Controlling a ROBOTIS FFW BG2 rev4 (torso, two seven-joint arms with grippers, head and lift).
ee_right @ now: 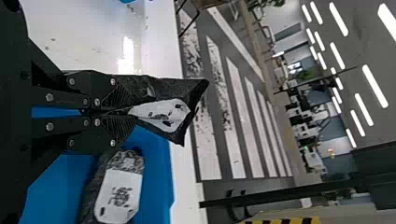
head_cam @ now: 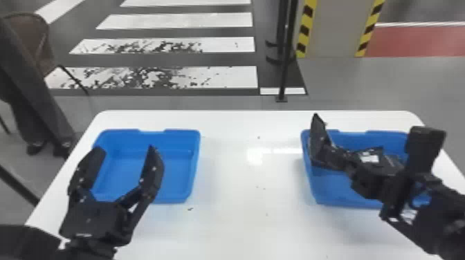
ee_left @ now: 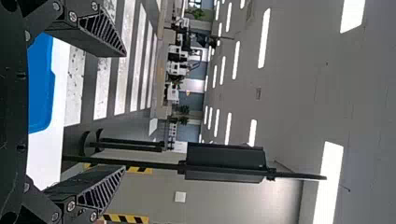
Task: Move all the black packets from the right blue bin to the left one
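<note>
In the head view my left gripper [head_cam: 124, 150] stands open above the left blue bin [head_cam: 193, 166]. The left wrist view has this gripper [ee_left: 123, 112] with its two fingers wide apart and nothing between them. My right gripper [head_cam: 334, 155], above the left side of the right blue bin [head_cam: 346, 201], is shut on a black packet [head_cam: 316, 143]. Seen from the right wrist, the gripper [ee_right: 126, 112] pinches one end of that packet [ee_right: 175, 88], which has a white label. A second black packet [ee_right: 119, 191] with a white label lies in the right bin, partly behind the arm.
The white table [head_cam: 242, 200] runs between the two bins. Behind it stands a thin black pole [head_cam: 285, 69] on the floor, near a pillar [head_cam: 335, 27] with yellow and black stripes.
</note>
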